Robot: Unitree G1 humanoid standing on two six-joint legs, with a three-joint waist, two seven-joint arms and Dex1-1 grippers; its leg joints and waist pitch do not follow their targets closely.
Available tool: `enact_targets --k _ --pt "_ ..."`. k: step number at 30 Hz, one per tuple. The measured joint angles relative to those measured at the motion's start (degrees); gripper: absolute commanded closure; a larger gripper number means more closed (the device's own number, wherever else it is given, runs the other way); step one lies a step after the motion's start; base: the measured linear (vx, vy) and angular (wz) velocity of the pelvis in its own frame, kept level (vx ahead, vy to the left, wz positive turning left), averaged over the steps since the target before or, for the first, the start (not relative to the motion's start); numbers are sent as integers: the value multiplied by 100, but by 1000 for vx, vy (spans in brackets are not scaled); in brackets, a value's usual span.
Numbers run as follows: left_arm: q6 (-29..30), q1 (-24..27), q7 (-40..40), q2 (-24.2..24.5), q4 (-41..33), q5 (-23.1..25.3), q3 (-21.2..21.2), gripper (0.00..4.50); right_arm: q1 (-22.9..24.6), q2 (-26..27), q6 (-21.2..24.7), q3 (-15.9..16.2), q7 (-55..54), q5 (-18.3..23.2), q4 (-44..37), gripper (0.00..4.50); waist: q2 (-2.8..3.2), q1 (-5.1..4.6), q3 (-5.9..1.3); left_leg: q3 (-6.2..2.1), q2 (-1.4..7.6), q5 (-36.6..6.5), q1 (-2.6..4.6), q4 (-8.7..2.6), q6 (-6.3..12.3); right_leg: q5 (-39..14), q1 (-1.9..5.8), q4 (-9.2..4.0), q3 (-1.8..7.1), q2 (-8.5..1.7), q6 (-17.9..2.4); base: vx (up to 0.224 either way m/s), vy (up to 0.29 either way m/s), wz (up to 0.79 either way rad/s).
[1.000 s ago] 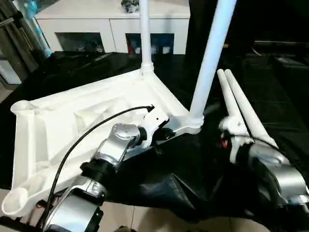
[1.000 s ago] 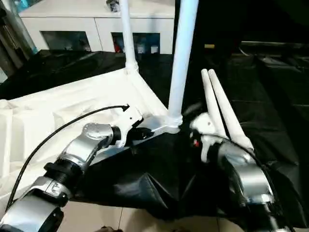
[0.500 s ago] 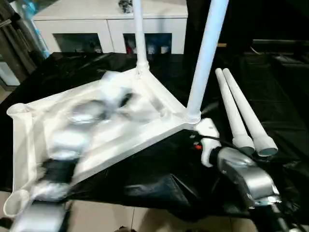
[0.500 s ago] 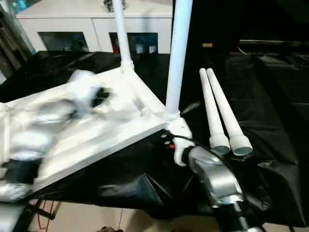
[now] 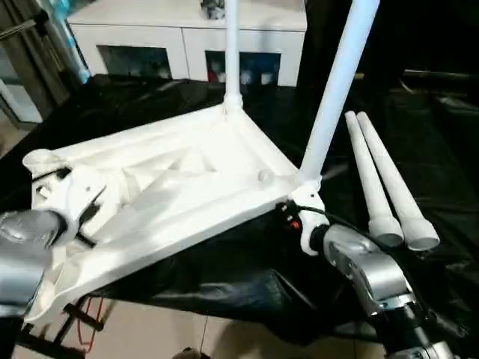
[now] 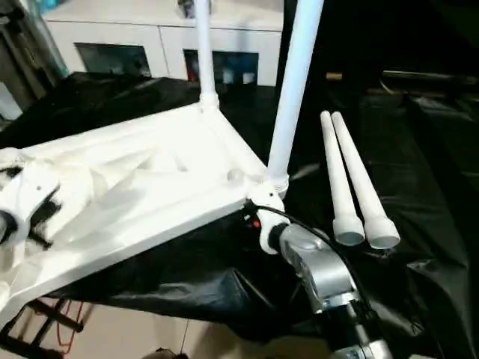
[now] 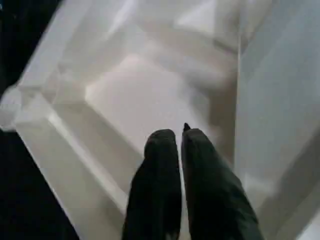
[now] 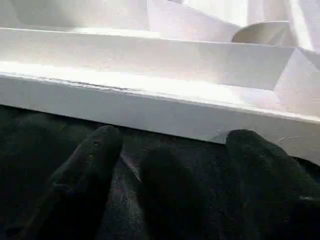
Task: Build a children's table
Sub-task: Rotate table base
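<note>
**Mia:** What is the left gripper (image 7: pixel 179 137) doing?

**Ben:** Its two black fingers are pressed together with nothing between them. It hangs just over the ribbed underside of the tabletop (image 5: pixel 194 179), near an empty corner socket (image 5: pixel 37 159).

**Mia:** Could that go wrong?

**Ben:** Maybe. If the shut fingers poke down on that end, I think the tabletop could tip or slide on the black cloth (image 5: pixel 224 277).

**Mia:** And the two standing legs?

**Ben:** The far leg (image 5: pixel 231 52) stands well beyond the left gripper. The near leg (image 5: pixel 337 82) is stuck in the corner right above the right gripper (image 8: pixel 170 150). It leans a bit, so a bump might knock it loose.

**Mia:** Is the right gripper holding something?

**Ben:** No. Its fingers are spread wide, low on the cloth, just in front of the tabletop's edge. If it closes there it could grab cloth and tug everything.

**Mia:** And the loose legs (image 5: pixel 385 183)?

**Ben:** They lie side by side, just past the right gripper's outer side. They are round, so a nudge from the arm could roll them away.
</note>
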Motion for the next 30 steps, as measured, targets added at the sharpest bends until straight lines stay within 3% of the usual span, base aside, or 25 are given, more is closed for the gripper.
enact_targets --k 11,18,21,25,30 --pt "-311 -59 -954 298 210 -298 -646 450 -637 267 -271 -231 -449 -76 1163 200 58 -16 -22 0 -14 0 23 0 -1 -3 10 10 27 0 6 0 0 0" --pt "-258 -91 -2024 363 -161 -1078 -911 450 -930 335 -466 -298 -495 -124 1700 271 72 -30 -31 5 -17 0 21 1 -1 14 7 12 37 0 -22 0 0 0" --pt "-278 -226 -2496 236 -284 -1421 -1186 450 -1058 331 -579 -319 -481 -141 1903 289 29 -33 -27 9 -16 2 22 2 -3 14 0 26 43 0 -23 0 0 0" --pt "-272 -584 -2895 -240 -337 -1775 -1596 450 -1138 332 -675 -324 -458 -155 1991 326 13 -69 -20 12 -15 3 20 2 -5 14 -5 27 46 3 -23 0 0 0" --pt "-604 -1136 -2685 -1025 203 -1659 -1918 450 -1161 310 -689 -331 -436 -168 1991 374 20 -136 -18 12 -14 4 17 4 -5 14 -6 28 47 5 -23 0 0 0"
